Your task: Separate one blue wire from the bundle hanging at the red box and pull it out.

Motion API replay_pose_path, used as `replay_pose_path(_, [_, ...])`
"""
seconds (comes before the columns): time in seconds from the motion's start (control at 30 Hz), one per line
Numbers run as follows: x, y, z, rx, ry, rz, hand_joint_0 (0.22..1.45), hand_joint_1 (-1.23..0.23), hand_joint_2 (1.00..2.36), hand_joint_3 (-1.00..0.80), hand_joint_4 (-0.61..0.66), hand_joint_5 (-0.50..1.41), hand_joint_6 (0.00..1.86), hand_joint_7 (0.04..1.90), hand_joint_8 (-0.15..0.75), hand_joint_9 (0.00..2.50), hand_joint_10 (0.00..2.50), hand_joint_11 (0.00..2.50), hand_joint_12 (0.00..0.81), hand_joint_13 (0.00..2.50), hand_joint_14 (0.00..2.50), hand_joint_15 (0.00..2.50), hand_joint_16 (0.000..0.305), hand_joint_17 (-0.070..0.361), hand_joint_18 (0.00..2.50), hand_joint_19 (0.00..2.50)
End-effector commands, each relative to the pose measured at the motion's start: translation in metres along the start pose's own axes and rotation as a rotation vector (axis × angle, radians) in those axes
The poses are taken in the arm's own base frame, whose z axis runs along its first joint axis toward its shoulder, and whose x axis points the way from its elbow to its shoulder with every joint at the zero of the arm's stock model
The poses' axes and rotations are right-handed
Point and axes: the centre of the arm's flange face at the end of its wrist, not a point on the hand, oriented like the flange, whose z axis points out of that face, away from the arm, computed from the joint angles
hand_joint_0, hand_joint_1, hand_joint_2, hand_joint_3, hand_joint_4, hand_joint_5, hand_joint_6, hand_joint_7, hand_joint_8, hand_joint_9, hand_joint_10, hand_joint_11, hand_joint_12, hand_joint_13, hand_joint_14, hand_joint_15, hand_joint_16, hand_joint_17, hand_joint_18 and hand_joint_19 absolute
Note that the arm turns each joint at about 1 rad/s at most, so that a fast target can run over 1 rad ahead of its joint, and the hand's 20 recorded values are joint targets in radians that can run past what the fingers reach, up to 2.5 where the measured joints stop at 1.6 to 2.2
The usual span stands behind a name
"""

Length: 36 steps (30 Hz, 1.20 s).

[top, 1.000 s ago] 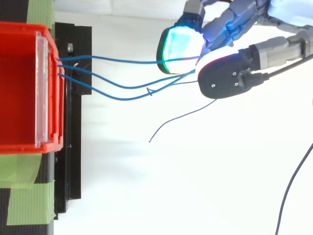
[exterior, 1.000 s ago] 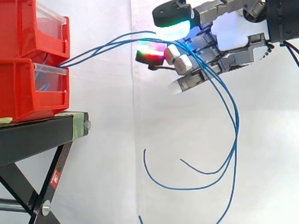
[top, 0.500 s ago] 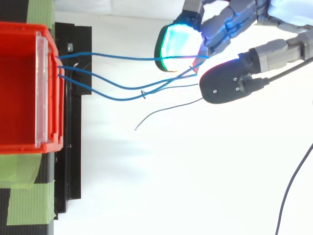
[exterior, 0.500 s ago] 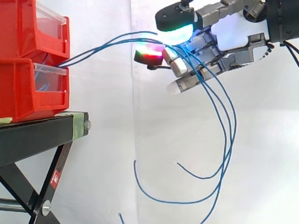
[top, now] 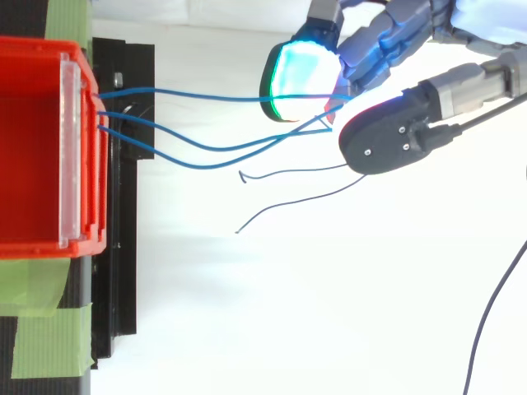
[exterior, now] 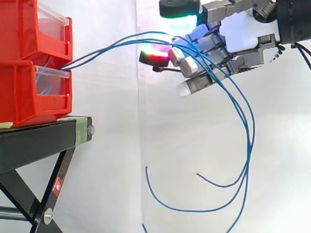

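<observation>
**Item: blue wires** (exterior: 116, 43). A bundle of three strands leaves the front of the lower red bin (exterior: 29, 92). The bin stands well beyond the fingertips, on the black stand (exterior: 39, 141).
- Axis: the strands run roughly level, in line with the way the fingers reach, and rise in a shallow arc from the bin to the hand.
- Spacing: in the top view the wires (top: 198, 100) are fanned apart at the bin rim (top: 82, 239) and draw together just ahead of the fingertips.
- Slack: past the fingers the strands fall in long loops under the palm side. The free ends curl back below the fingertips, clear of everything. Two of these ends (top: 239, 232) lie loose between hand and bin.

**Item: hand** (exterior: 240, 36). It is held high, level with the upper bin (exterior: 29, 29).
- Posture: the fingers are half-bent and spread, not pressed together.
- Upper pad: the green-glowing pad (exterior: 180, 20) stands above the strands with no clear gap.
- Lower pads: the red-glowing pad (exterior: 155, 52) sits just beneath the strands. The white pads (exterior: 187, 67) lie under them, where the wires drape across.
- Contact: the whole bundle rests over the lower fingers, and no pinch is closed on any strand.

**Judgement:** no single strand is isolated yet. Because the strands converge at the fingertips, choosing one looks easier nearer the bin, where they are spread apart.
</observation>
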Motion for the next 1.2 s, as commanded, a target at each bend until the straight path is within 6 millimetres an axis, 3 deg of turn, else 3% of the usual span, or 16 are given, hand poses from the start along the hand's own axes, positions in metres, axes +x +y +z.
replay_pose_path(0.0, [0.0002,0.0001,0.0,0.0,0.0,0.0,0.6,-0.81,1.01,-0.33,0.25,-0.23,0.83,0.88,0.366,0.86,0.02,1.05,0.462,1.13,0.02,1.02,0.056,0.127,0.68,0.39])
replay_pose_path(1.17, [0.0002,-0.0006,-0.0002,0.001,0.001,-0.002,0.58,-0.75,1.02,-0.28,0.2,-0.16,0.86,0.98,0.386,1.17,0.02,1.17,0.471,1.26,0.03,1.05,0.049,0.111,0.85,0.48])
